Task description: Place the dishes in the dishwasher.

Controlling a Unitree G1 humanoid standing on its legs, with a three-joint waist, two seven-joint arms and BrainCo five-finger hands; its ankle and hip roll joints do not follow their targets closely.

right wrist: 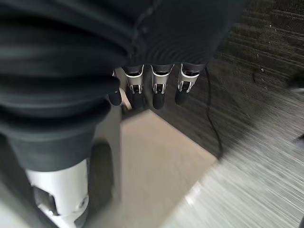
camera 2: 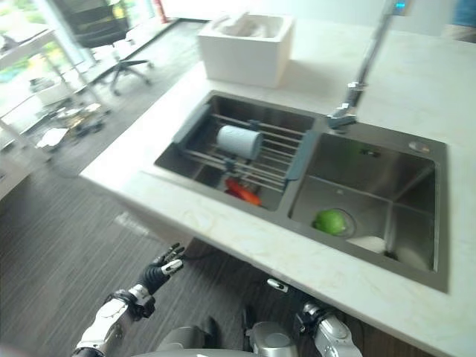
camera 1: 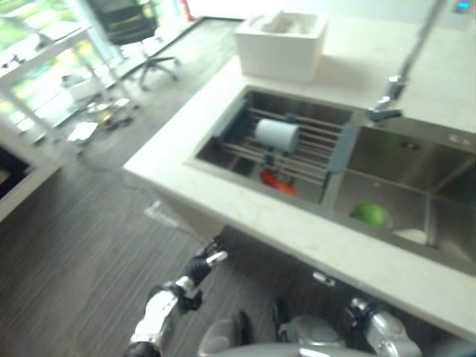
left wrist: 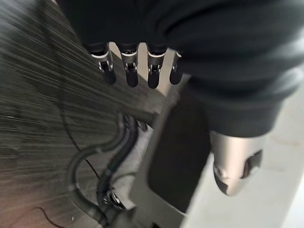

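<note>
No legible writing is seen. A pale cup (camera 2: 239, 141) is laid on the sink rack (camera 2: 253, 152) — a green object (camera 2: 330, 221) in the right basin. Both hands — left hand (left wrist: 137, 66), right hand (right wrist: 152, 88) — are held relaxed, grasping nothing.

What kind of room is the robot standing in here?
Most likely a kitchen set up in an office or lab. A pale counter holds a steel double sink with a tap and a drying rack, while an office chair stands to the left of it.
</note>
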